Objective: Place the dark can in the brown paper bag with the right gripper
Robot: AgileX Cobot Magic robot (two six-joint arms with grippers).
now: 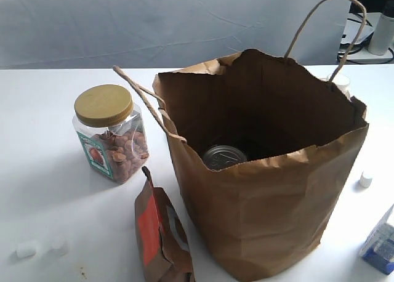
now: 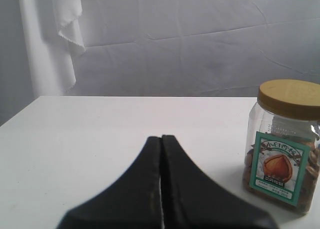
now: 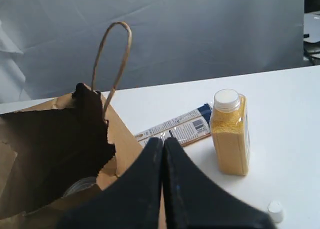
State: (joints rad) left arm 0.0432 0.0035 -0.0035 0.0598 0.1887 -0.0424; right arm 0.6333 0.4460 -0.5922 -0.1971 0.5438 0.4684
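The brown paper bag (image 1: 271, 189) stands open in the middle of the table, its two cord handles up. Inside it, near the front wall, the dark can (image 1: 224, 157) shows its silvery ringed top. In the right wrist view the bag (image 3: 60, 144) fills one side and a sliver of the can (image 3: 80, 185) shows inside. My right gripper (image 3: 163, 140) is shut and empty, just outside the bag's edge. My left gripper (image 2: 161, 137) is shut and empty over bare table, apart from the nut jar. Neither gripper appears in the exterior view.
A clear nut jar (image 1: 112, 134) with a tan lid stands left of the bag, a small brown pouch (image 1: 161, 233) with red label in front. A yellow-filled bottle (image 3: 230, 131) and a flat packet (image 3: 175, 126) lie beyond the bag. A blue-white carton (image 1: 381, 242) sits at the right edge.
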